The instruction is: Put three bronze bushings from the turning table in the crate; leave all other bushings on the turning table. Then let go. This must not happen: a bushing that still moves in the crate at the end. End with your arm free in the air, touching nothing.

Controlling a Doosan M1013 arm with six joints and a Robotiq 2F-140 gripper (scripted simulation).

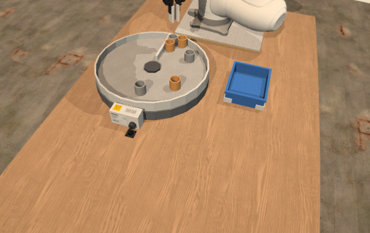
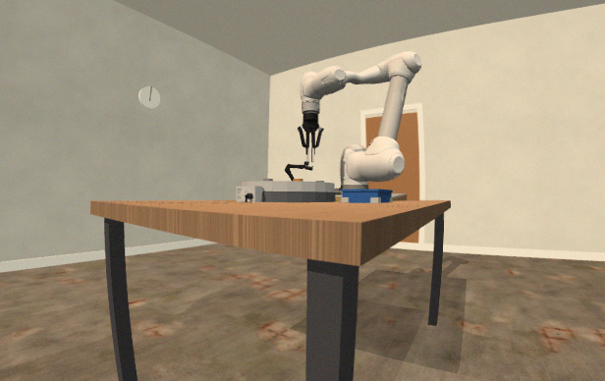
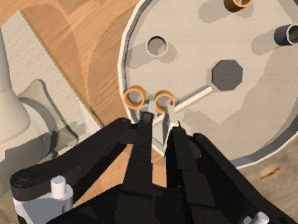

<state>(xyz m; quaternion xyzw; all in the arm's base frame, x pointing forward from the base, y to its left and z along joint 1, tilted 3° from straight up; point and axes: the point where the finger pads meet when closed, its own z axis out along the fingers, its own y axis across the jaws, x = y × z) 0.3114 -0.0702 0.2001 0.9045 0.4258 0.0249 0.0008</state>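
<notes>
The round grey turning table (image 1: 152, 70) holds three bronze bushings: two side by side near its far rim (image 1: 169, 45) (image 1: 182, 41) and one toward the front (image 1: 175, 83). Grey bushings stand at the far rim (image 1: 172, 37), the right (image 1: 189, 56) and the front left (image 1: 140, 87). The blue crate (image 1: 247, 84) to the right of the table is empty. My gripper (image 1: 174, 13) hangs well above the far rim, fingers nearly together and empty. In the wrist view its tips are just over the bronze pair (image 3: 135, 96) (image 3: 164, 100).
A white bar (image 1: 161, 51) runs from the dark centre hub (image 1: 152, 66) to the far rim. A white control box (image 1: 126, 115) sits at the table's front. The robot's base (image 1: 227, 27) stands on a plate behind the table and crate.
</notes>
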